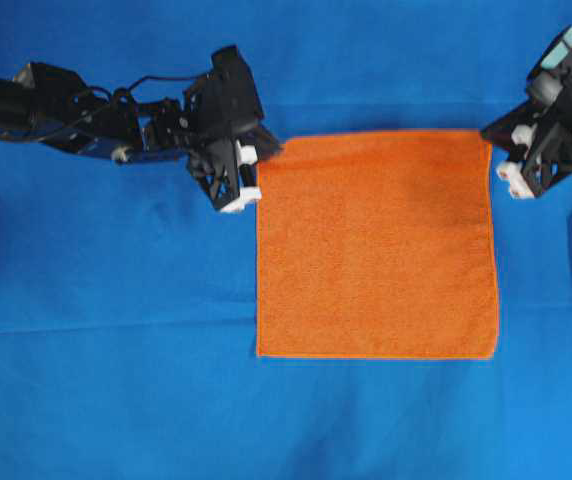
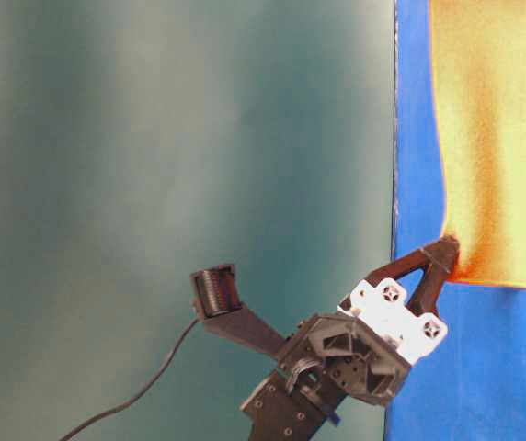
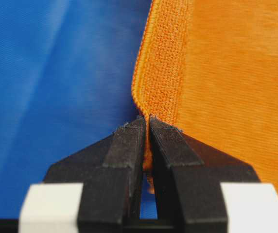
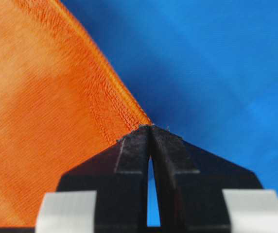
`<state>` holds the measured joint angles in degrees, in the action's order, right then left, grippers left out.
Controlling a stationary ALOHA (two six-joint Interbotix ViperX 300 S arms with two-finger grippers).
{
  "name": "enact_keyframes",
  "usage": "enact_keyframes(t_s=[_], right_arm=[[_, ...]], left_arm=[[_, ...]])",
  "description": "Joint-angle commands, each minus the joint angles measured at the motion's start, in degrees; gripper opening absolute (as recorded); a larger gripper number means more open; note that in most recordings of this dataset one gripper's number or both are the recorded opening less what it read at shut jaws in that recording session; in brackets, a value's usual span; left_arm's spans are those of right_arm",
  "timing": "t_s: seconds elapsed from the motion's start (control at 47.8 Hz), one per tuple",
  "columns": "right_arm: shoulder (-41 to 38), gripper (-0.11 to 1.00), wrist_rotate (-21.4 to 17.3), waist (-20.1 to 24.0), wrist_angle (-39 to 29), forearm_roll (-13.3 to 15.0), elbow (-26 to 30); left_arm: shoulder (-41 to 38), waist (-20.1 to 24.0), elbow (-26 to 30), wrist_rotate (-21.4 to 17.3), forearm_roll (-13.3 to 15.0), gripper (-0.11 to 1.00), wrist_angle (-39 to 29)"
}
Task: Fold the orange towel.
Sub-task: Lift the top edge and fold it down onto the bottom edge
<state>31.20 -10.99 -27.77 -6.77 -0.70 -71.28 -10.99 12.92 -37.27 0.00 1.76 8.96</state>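
orange towel (image 1: 376, 245): flat on the blue surface (image 1: 116, 400), two far corners pinched
left hand (image 1: 256, 160): clamped tight on the towel's far-left corner, hem curling up between the tips
right hand (image 1: 493, 140): clamped on the far-right corner
surface: blue cloth, a few creases
room: plain greenish wall (image 2: 171, 138) behind

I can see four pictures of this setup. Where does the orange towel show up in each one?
Overhead: the orange towel lies flat mid-table, both far corners pinched.
Table-level: upper right, washed pale, one corner pinched by a gripper.
Left wrist: right half, hem clamped in the left gripper.
Right wrist: left side, corner in the right gripper.
Shared landmark: the blue table cover.
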Motion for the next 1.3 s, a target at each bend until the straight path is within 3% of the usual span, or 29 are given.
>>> enact_keyframes(t_s=[0.0, 0.272, 0.523, 0.816, 0.962, 1.276], right_arm=[[2.1, 0.01, -1.9, 3.5, -2.4, -0.2, 1.2], [7.6, 0.01, -13.3, 19.4, -8.8, -0.2, 0.8], [6.4, 0.01, -22.7, 35.0, -10.0, -0.2, 0.7], [0.6, 0.01, -32.3, 49.0, -7.5, -0.2, 1.9], [-3.1, 0.01, -34.2, 52.9, -5.7, -0.2, 3.3], [-8.8, 0.01, -34.4, 55.0, -4.5, -0.2, 6.1]], left_arm=[[2.7, -2.5, 0.4, 0.1, -0.1, 0.01, -1.1], [3.4, -10.6, 0.5, 0.2, -0.1, 0.01, -4.6], [2.6, -19.4, 1.3, 0.4, 0.0, 0.01, -4.7], [1.3, -26.3, 3.2, 5.9, 0.0, 0.01, -5.9], [1.1, -27.8, 3.4, 7.6, 0.0, 0.01, -6.0], [0.9, -27.9, 3.3, 7.5, 0.0, 0.01, -6.1]])
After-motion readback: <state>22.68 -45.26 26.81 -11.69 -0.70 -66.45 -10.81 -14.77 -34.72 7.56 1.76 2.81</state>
